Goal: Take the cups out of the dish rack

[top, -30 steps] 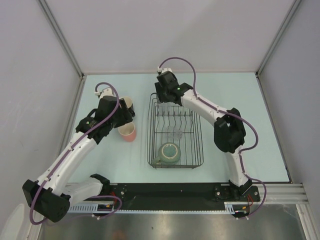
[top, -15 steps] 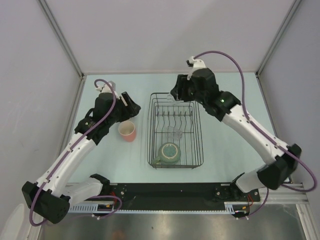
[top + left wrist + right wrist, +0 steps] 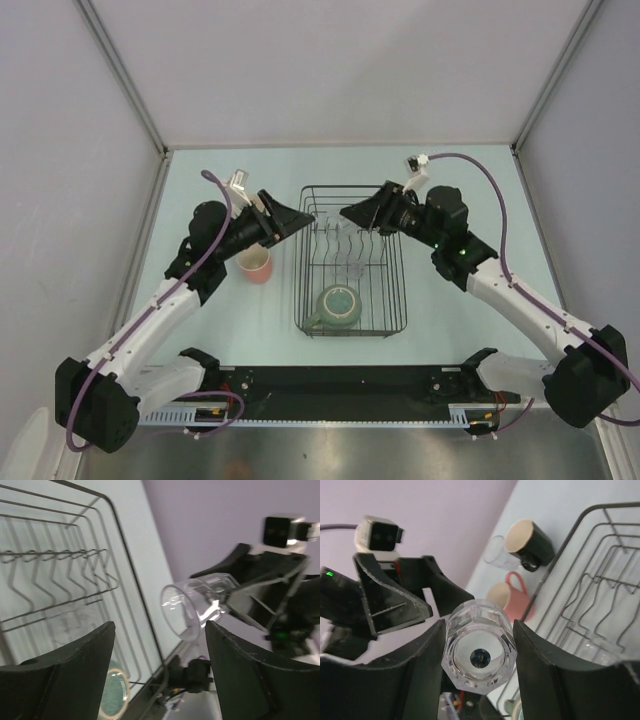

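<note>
The black wire dish rack stands mid-table. The sage-green mug sits at its near end, and a clear tumbler stands mid-rack. My right gripper is shut on a clear glass tumbler, held sideways above the rack's far end. My left gripper is open and empty, facing that tumbler from the left, a short gap away. The salmon-pink cup stands left of the rack. In the right wrist view the dark pale-rimmed cup and another clear tumbler stand beyond the pink cup.
The enclosure's grey walls meet the table at the far edge and both sides. The black base rail runs along the near edge. The rack's upright plate-slot wires stand just below both grippers.
My right arm swung from the rack's far left corner out to the right and turned its gripper leftward with the tumbler. My left gripper rose from beside the dark cup and turned right to face it.
</note>
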Robot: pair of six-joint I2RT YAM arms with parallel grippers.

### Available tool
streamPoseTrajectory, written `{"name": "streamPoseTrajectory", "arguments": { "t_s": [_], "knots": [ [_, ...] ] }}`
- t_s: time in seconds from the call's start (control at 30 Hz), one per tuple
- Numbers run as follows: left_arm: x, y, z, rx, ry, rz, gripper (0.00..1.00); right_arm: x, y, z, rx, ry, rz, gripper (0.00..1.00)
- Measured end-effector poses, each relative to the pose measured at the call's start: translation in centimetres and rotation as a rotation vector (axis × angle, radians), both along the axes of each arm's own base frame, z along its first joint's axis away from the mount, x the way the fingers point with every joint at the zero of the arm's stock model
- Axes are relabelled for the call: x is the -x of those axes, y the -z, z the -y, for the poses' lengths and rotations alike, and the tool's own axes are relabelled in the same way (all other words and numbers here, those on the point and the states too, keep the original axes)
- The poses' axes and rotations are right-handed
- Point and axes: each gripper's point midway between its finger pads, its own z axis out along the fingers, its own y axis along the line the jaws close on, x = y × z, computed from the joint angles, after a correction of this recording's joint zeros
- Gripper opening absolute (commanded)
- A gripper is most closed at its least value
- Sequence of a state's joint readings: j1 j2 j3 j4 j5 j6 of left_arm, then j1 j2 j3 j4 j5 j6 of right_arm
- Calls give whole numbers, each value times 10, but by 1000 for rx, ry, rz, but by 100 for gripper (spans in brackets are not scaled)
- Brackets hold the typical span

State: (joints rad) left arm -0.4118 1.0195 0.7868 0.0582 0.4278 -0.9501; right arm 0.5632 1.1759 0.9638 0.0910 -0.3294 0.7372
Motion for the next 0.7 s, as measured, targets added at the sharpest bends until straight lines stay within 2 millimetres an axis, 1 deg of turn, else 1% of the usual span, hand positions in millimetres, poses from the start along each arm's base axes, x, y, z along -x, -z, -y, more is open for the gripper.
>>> {"name": "streamPoseTrajectory", "arguments": {
  "t_s": [0.13,0.23,0.33,0.43,0.57,0.7],
  "knots": [
    [13,-6,6,110,47,20,64,3,6,2,-192,-19,-46,0],
    [21,-21,7,181,73,66,58,7,5,2,-308,-39,-76,0],
    [30,-39,9,245,97,127,58,12,-3,-4,-419,-80,-88,0],
    [37,-48,13,278,124,154,59,14,-7,-10,-466,-104,-94,0],
    [45,-53,20,295,161,169,60,20,-14,-18,-502,-139,-85,0],
    [50,-51,28,297,189,164,60,20,-15,-27,-514,-163,-88,0]
  ]
}}
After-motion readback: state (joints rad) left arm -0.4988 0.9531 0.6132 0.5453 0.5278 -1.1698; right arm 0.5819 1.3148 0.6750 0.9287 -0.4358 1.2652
